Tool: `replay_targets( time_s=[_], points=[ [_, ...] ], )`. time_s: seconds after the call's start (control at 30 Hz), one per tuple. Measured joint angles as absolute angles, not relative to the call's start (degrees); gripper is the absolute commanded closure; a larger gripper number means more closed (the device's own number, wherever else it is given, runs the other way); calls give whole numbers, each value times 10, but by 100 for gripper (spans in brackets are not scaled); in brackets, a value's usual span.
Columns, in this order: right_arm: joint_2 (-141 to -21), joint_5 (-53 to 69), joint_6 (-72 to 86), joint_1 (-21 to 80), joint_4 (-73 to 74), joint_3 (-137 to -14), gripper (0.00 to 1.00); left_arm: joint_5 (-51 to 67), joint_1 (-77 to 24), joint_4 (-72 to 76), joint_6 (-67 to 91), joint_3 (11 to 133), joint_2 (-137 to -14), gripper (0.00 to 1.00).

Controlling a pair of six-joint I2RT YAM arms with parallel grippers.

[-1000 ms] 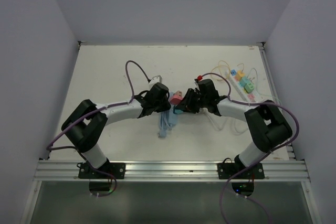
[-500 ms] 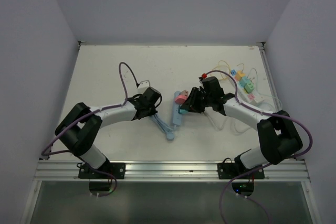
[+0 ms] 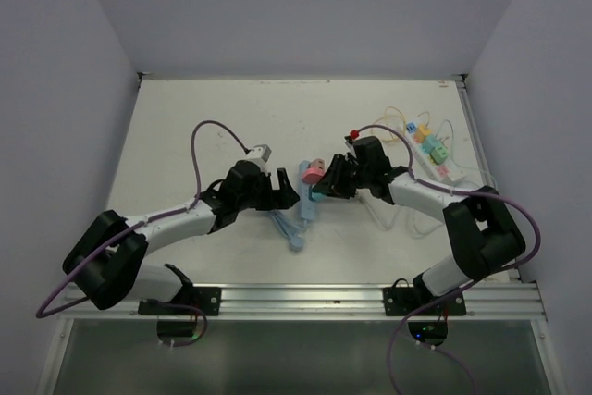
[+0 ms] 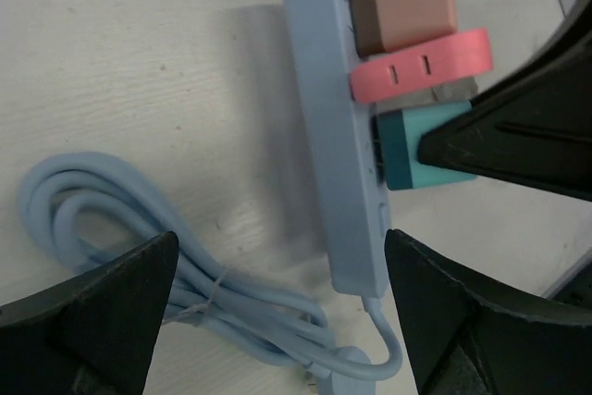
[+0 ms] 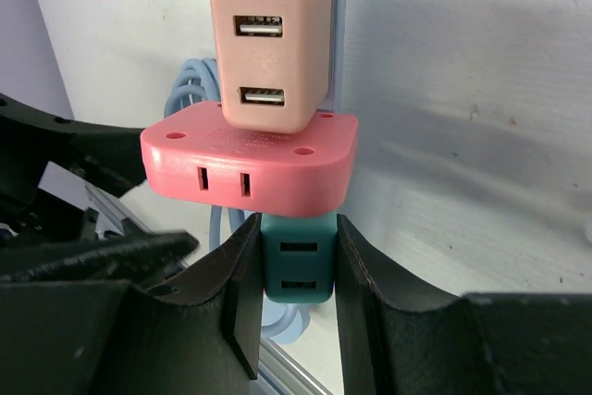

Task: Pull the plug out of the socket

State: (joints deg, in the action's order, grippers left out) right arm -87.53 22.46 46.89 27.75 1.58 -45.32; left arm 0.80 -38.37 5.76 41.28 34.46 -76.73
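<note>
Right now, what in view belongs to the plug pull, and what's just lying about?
Job: teal plug, right gripper shut on it, light blue power strip, open left gripper.
Lying about: pink adapter and USB charger in the same strip, coiled blue cable, white power strip far right.

No word, brand, number or sign can be read in any view. The pink adapter [image 5: 248,166] has a strip of faint raised lettering on its upper face, just below the beige USB charger [image 5: 270,48], but it is too small and blurred to make out. The teal plug [image 5: 296,270] and light-blue power strip [image 4: 328,182] show no legible marking.
</note>
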Motion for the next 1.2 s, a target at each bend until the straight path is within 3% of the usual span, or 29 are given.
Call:
replay_targets(
  time_s=[0.2, 0.5, 0.67, 0.7, 0.87, 1.2],
  points=[
    [-893, 239, 476, 277, -31, -454, 100, 107, -384, 111, 408, 342, -810, 3],
    [-898, 257, 487, 278, -68, -468, 100, 146, -384, 126, 394, 370, -863, 17],
    [-898, 264, 495, 280, -81, -469, 100, 135, -384, 121, 391, 384, -875, 45],
    [-898, 265, 497, 281, -83, -469, 100, 130, -384, 119, 390, 387, -875, 61],
    [-898, 259, 500, 285, -89, -469, 100, 94, -384, 102, 393, 400, -875, 100],
    [-855, 253, 516, 293, -84, -469, 100, -80, -386, -47, 411, 416, -871, 100]
  ],
)
